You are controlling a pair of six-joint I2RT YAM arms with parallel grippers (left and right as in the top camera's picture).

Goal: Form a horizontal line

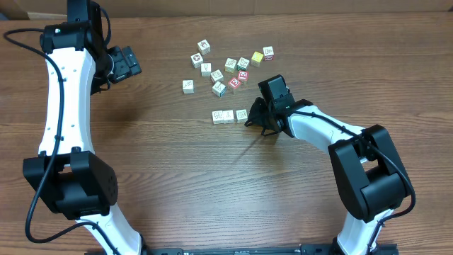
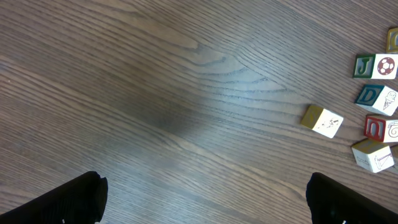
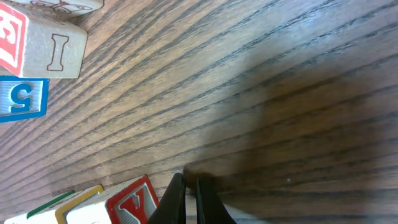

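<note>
Brown wood-grain table, carrying nothing but small picture cubes. The horizontal line lies near table centre: three cream-topped cubes counted from overhead, running 9 to 3 o'clock. The two at the 9 o'clock end touch; whether the third sits flush against them I cannot tell at this size. My right gripper is at the line's 3 o'clock end, just beside the last cube, jaws pressed together and holding nothing. The right wrist view agrees: closed fingertips low over the wood, with a red-faced cube lettered Y just at their 9 o'clock; contact cannot be made out. The loose cubes, about a dozen, are scattered at 12 o'clock of the line, the nearest close to it but apart. My left gripper hangs at 10 o'clock of the line, well apart, jaws spread wide and empty. Its wrist view shows bare wood between its fingers and a few loose cubes at the 3 o'clock edge. Judgement: the step in hand is squaring or closing up the line by nudging with shut jaws, not picking. The next move calls for a gentle push toward 9 o'clock along the row's axis, low and straight so the row does not buckle. The line may then want another cube from the scatter.
</note>
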